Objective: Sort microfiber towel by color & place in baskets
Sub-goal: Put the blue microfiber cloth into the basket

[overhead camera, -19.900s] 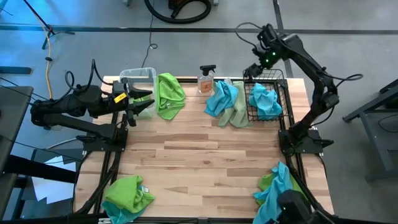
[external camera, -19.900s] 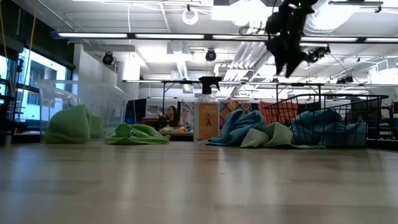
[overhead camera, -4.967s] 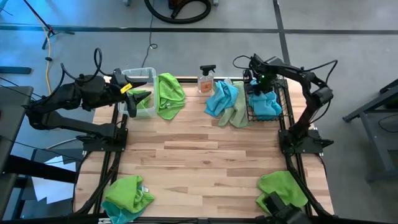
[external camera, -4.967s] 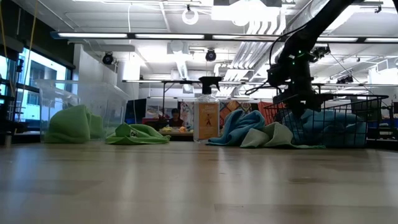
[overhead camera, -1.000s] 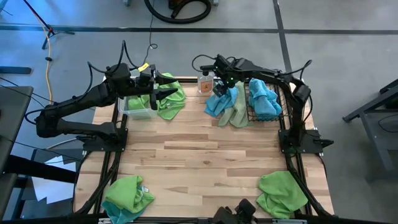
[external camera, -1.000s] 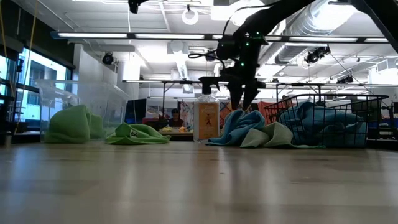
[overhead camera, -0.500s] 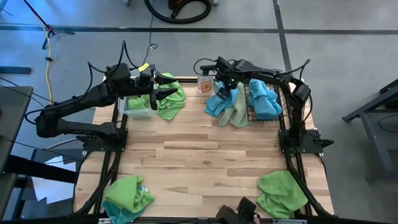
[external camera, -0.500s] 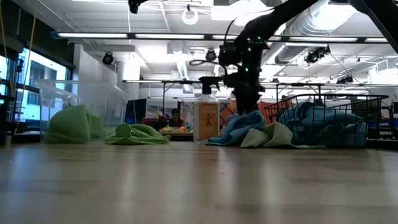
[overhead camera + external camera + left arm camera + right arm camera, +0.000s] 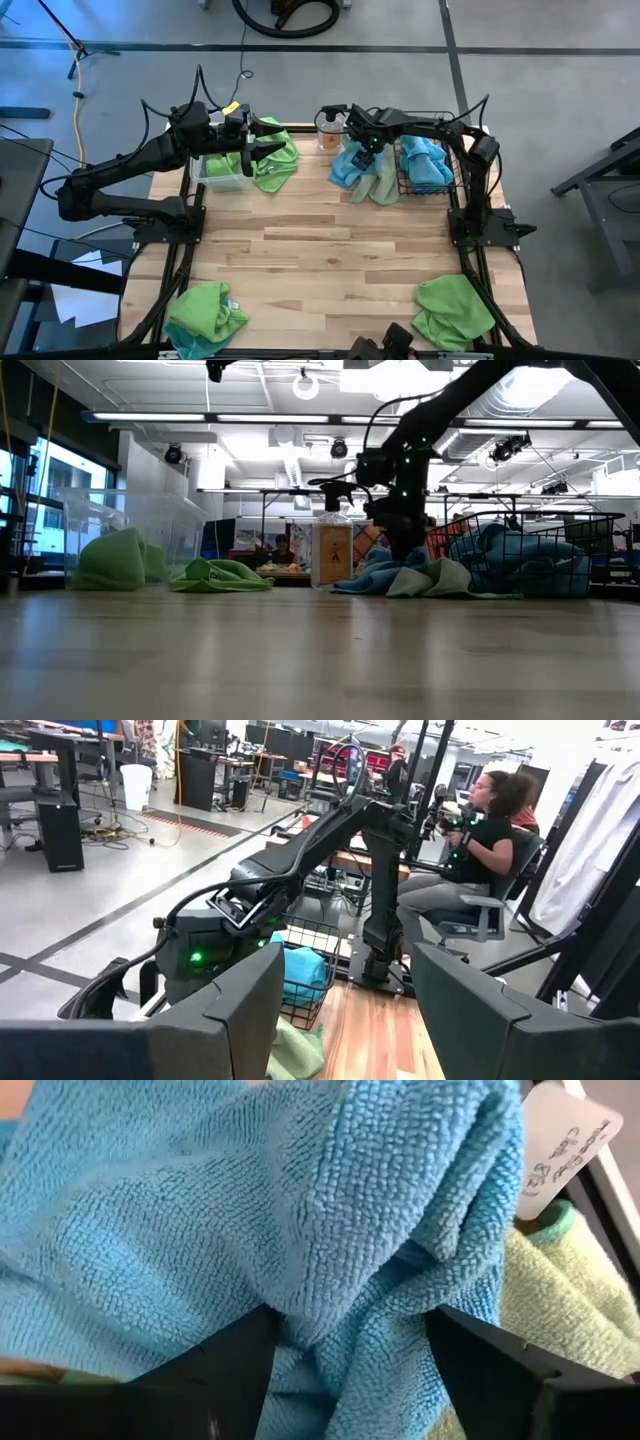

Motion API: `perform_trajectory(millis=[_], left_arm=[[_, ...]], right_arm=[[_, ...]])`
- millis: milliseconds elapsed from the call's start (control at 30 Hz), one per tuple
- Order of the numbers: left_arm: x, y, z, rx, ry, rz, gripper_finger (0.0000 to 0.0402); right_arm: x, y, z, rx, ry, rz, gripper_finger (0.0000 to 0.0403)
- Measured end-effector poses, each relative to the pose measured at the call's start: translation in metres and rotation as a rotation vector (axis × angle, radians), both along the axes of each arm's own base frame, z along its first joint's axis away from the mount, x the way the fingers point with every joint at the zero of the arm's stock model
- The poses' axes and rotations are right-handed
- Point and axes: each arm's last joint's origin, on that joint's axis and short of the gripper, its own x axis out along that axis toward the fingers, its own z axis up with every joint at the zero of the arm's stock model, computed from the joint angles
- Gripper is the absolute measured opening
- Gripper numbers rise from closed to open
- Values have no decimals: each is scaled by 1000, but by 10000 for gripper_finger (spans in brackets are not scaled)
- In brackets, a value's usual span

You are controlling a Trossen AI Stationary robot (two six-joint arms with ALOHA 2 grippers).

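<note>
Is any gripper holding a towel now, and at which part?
Nothing is held yet: the open right gripper straddles a raised fold of a blue towel; the left gripper is empty.

Both arms are dark, near-black jointed links with loose black cables looping off their upper segments, and each rises from a black frame base at a side edge of the worktop. The left arm (image 9: 130, 170) carries a small yellow tag near its wrist. The right arm (image 9: 440, 130) shows a green indicator light near its wrist, and its broad matte black fingers (image 9: 240, 1370) are flat-faced.
</note>
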Motion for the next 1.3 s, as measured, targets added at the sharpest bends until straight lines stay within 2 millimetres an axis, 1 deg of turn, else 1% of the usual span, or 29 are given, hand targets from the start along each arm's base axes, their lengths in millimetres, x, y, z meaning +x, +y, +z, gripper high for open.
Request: perform_trajectory(millis=[100, 167, 300, 333, 367, 467, 533, 600, 700, 1000, 1300], left_arm=[[0, 0, 0, 0, 0, 0, 207], [0, 0, 0, -1, 0, 0, 207], [0, 0, 0, -16, -3, 1, 207], [0, 0, 0, -18, -3, 1, 207], [0, 0, 0, -20, -3, 1, 207], [0, 0, 0, -24, -4, 1, 207], [0, 0, 0, -24, -4, 1, 207], [0, 0, 0, -24, -4, 1, 207], [0, 0, 0, -24, -4, 1, 207], [0, 0, 1, -4, -8, 0, 207], [0, 0, 1, 5, -7, 0, 207]], right_arm=[[1, 1, 0, -26, 16, -1, 208], [1, 1, 0, -27, 17, 0, 163], [1, 2, 0, -22, 19, 2, 39], [1, 2, 0, -14, 17, 8, 21], [1, 2, 0, -8, 16, 13, 14], [0, 2, 1, -6, 17, 13, 23], [0, 3, 3, -9, 13, 19, 12], [-2, 4, 9, -16, 5, 33, 5], [-5, 6, 23, -37, -29, 40, 8], [-24, 21, 87, -118, -219, 71, 2], [-59, 48, 155, -201, -443, 110, 1]])
